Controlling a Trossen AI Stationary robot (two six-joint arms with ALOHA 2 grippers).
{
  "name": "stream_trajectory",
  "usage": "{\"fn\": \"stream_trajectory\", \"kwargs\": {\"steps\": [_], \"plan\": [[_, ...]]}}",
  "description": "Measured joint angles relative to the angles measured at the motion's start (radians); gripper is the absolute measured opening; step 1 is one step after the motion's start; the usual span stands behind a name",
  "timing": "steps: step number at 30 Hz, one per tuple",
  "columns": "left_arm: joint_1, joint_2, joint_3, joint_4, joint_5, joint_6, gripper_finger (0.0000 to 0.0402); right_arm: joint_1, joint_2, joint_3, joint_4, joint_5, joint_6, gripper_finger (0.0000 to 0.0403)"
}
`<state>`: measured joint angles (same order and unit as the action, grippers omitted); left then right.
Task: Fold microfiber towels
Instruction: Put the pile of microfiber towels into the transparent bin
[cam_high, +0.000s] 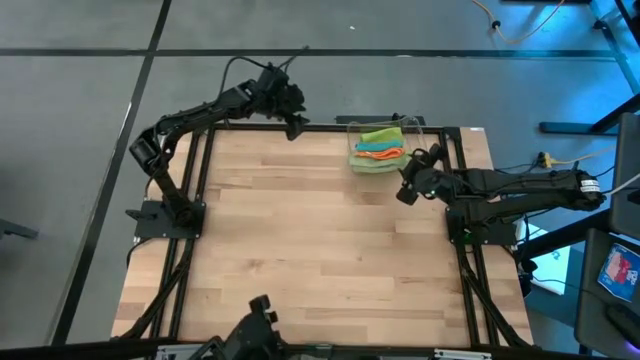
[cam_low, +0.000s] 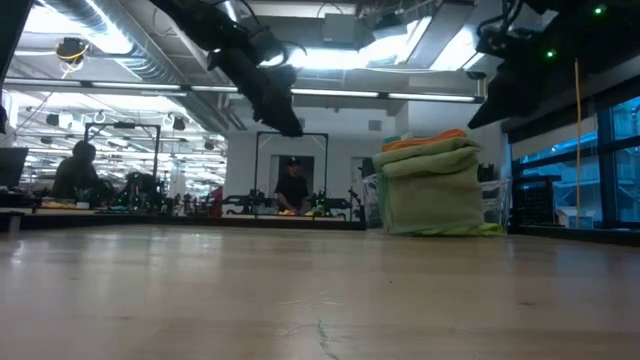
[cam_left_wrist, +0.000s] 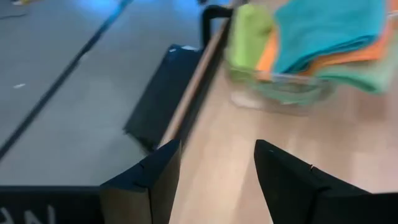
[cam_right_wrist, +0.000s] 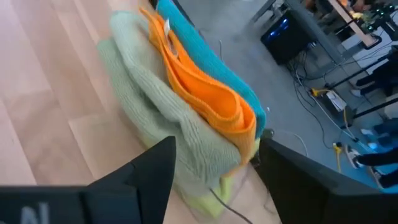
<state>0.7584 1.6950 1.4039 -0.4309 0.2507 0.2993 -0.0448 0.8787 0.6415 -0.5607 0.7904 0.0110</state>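
Note:
The towels sit piled in and over a clear plastic bin (cam_left_wrist: 280, 93) at the table's far edge, right of middle (cam_high: 378, 148). The pale sage towel (cam_right_wrist: 155, 106) drapes over the bin's side, with the orange (cam_right_wrist: 211, 99), teal (cam_right_wrist: 205, 56) and lime green (cam_left_wrist: 249, 31) towels on top. My left gripper (cam_high: 297, 127) hangs open above the far edge, left of the pile; in its wrist view (cam_left_wrist: 217, 162) it is empty. My right gripper (cam_high: 406, 192) hangs open just right of and nearer than the pile; in its wrist view (cam_right_wrist: 217, 155) it is empty.
The wooden tabletop (cam_high: 320, 250) spreads between the black frame rails. A third dark device (cam_high: 262, 315) stands at the near edge. Cables run on the floor beyond the table's right side (cam_right_wrist: 329, 93). A person (cam_low: 293, 185) stands in the room behind.

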Motion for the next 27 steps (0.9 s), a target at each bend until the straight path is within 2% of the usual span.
{"fn": "stream_trajectory", "kwargs": {"steps": [5, 10, 13, 16, 22, 24, 27], "plan": [[0.004, 0.000, -0.005, 0.003, -0.125, 0.001, 0.0195, 0.000, 0.000, 0.000, 0.036, -0.005, 0.004, 0.0233], [0.002, 0.000, -0.004, 0.027, -0.137, 0.046, 0.0195, 0.000, 0.000, 0.001, 0.049, 0.020, 0.100, 0.0238], [-0.004, 0.000, -0.004, 0.029, -0.137, 0.051, 0.0195, -0.001, 0.000, 0.001, 0.046, 0.057, 0.168, 0.0260], [-0.007, 0.000, -0.004, 0.030, -0.138, 0.051, 0.0195, -0.007, 0.000, 0.000, 0.046, 0.066, 0.187, 0.0303], [-0.007, 0.000, -0.004, 0.030, -0.138, 0.051, 0.0195, -0.017, 0.002, 0.000, 0.049, 0.157, 0.029, 0.0385], [-0.007, 0.000, -0.004, 0.030, -0.138, 0.051, 0.0195, -0.017, 0.002, 0.000, 0.052, 0.149, -0.041, 0.0394], [-0.007, 0.000, -0.004, 0.030, -0.138, 0.051, 0.0195, -0.017, 0.002, 0.000, 0.060, 0.077, -0.120, 0.0397]]}}
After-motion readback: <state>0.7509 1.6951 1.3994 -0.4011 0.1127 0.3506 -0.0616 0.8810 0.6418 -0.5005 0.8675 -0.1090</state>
